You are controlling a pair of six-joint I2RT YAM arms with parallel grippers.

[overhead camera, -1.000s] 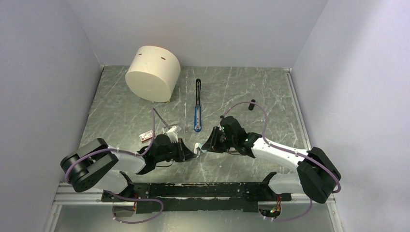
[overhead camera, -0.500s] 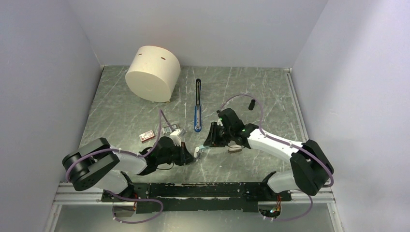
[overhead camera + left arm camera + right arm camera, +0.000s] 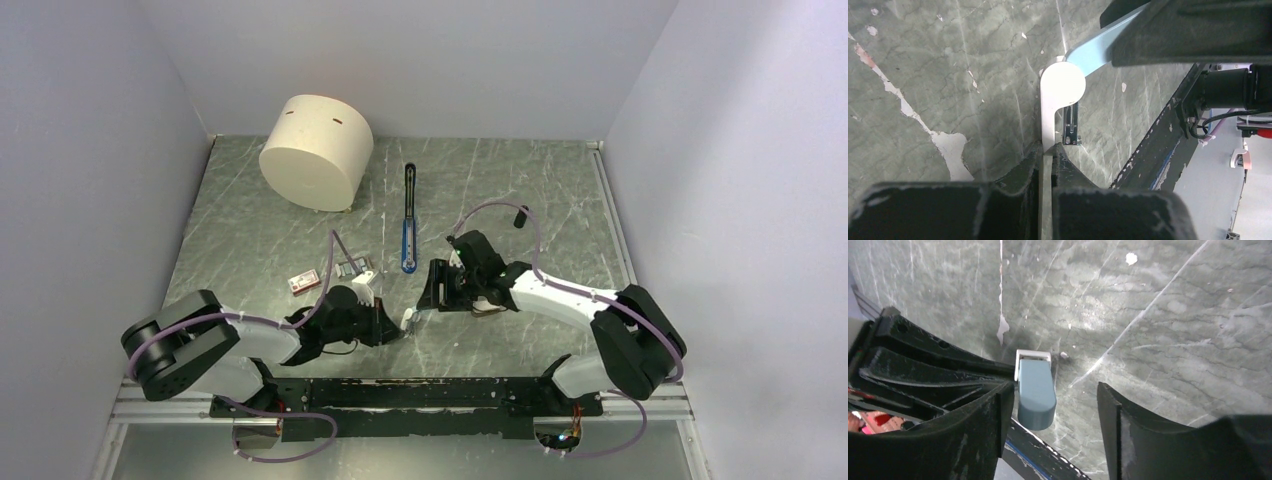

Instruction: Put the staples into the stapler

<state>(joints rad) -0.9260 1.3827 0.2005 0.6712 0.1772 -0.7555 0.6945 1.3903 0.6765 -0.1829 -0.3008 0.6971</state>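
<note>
The white-and-blue piece (image 3: 1062, 84) was pinched within the closed left gripper (image 3: 1048, 150), seemingly for steadying; its blue end was bracketed, ungripped, between the spread jaws of the right gripper (image 3: 1053, 390).

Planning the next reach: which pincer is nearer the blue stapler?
Right. The right pincer sits just right of the stapler's near end; the left pincer, shut on a pale-blue piece, is farther toward the bases.
</note>
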